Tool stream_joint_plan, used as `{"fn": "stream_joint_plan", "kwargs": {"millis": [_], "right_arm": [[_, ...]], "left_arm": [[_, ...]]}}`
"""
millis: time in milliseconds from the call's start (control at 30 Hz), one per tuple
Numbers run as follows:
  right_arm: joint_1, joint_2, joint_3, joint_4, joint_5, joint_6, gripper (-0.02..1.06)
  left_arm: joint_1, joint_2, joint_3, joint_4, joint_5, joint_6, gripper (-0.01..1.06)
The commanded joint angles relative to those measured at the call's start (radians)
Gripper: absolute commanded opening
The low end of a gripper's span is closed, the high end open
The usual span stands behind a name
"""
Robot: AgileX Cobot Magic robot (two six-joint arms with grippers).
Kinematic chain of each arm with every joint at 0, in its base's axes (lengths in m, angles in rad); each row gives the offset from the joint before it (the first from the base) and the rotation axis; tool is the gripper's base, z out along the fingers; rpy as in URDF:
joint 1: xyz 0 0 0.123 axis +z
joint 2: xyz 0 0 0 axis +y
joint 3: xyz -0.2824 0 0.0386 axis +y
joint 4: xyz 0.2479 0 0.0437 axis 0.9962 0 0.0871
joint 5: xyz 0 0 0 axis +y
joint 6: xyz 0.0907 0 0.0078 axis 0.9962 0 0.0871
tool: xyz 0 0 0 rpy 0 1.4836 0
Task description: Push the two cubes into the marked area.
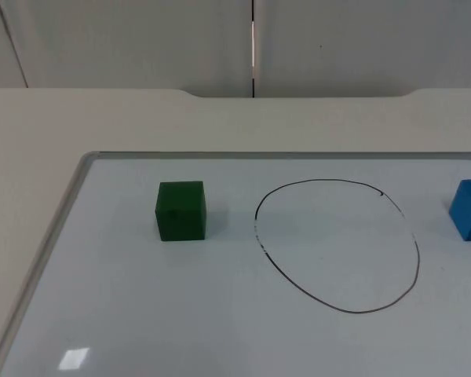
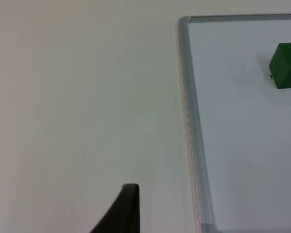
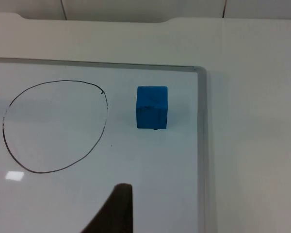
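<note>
A green cube rests on the whiteboard, left of a hand-drawn black outline. A blue cube sits on the board to the right of that outline, and both cubes lie outside it. The left wrist view takes in the green cube past the board's metal frame, with a black fingertip over bare table well away from it. In the right wrist view the blue cube stands between the outline and the board's frame, beyond a dark fingertip.
The whiteboard has a raised metal frame along its left and far sides. White table surrounds it and ends at the grey partition wall.
</note>
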Motion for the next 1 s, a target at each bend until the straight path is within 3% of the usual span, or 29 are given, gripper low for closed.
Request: {"fn": "stream_joint_plan", "kwargs": {"millis": [0,333,533,733,800,833,867,967], "right_arm": [[-0.007,-0.004,0.006,-0.002,-0.007,-0.008,1.05],[-0.007,-0.004,0.006,-0.002,-0.007,-0.008,1.05],[-0.007,-0.004,0.006,-0.002,-0.007,-0.008,1.05],[-0.007,-0.004,0.006,-0.002,-0.007,-0.008,1.05],[-0.007,-0.004,0.006,-0.002,-0.007,-0.008,1.05],[-0.007,-0.004,0.006,-0.002,-0.007,-0.008,1.05],[-0.007,-0.004,0.006,-0.002,-0.007,-0.008,1.05],[-0.007,-0.004,0.006,-0.002,-0.007,-0.008,1.05]], "left_arm": [[0.001,0.012,0.001,0.001,-0.008,-0.008,1.01],[0.001,0.125,-0.026,-0.012,-0.15,-0.008,0.97],[0.001,0.212,-0.026,-0.019,-0.229,-0.008,0.89],[0.001,0.283,-0.026,-0.059,-0.244,-0.006,0.83],[0.001,0.307,-0.026,-0.084,-0.244,0.0,0.76],[0.001,0.319,-0.026,-0.117,-0.254,0.017,0.65],[0.001,0.319,-0.026,-0.117,-0.254,0.017,0.65],[0.001,0.329,-0.026,-0.229,-0.292,0.122,0.39]]}}
